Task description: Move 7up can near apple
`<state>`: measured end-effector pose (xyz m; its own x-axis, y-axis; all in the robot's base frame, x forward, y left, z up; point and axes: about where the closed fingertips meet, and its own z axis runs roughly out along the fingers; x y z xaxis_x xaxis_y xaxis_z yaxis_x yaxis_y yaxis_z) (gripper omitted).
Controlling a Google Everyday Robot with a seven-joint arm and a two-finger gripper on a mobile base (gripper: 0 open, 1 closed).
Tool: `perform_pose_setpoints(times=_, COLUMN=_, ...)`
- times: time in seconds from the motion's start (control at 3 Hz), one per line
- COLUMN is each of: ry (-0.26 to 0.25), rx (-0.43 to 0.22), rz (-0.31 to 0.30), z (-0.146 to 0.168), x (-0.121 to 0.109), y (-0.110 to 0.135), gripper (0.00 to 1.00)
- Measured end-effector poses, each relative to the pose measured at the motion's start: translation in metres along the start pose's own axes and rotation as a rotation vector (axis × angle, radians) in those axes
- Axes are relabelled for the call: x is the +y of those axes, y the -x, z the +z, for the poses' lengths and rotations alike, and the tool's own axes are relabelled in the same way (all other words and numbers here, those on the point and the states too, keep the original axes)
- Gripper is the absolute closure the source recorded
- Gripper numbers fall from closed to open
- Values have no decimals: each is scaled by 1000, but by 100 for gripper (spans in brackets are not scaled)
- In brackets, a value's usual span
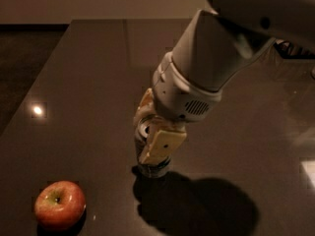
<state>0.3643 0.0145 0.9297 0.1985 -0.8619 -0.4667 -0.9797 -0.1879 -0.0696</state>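
The 7up can (145, 131) stands upright on the dark table, mostly hidden by the gripper; its silver top and a bit of its lower body (153, 170) show. My gripper (151, 136) is shut on the can, with cream-coloured fingers (162, 145) on either side of it. The red apple (60, 204) with a yellow-green patch at its stem sits at the front left, about a can's height to the left of the can and nearer the front edge.
The dark glossy table (98, 73) stretches back and left; its left edge runs diagonally at the left of the view. The big white arm (216, 58) fills the upper right and casts a shadow (197, 205) to the right of the can. The red cola can is out of sight.
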Motion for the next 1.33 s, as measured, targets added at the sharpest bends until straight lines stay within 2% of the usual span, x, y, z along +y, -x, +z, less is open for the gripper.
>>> perform_pose_setpoints(times=0.67, ry=57, rx=-12, rz=-92, z=28, x=24, y=29, gripper=100)
perform_pose_setpoints(times=1.0, ry=66, rx=-25, rz=-111, z=35, x=29, y=37, gripper=86)
perform_pose_setpoints(times=1.33, ry=73, rx=-37, rz=-123, z=41, x=33, y=44, gripper=62)
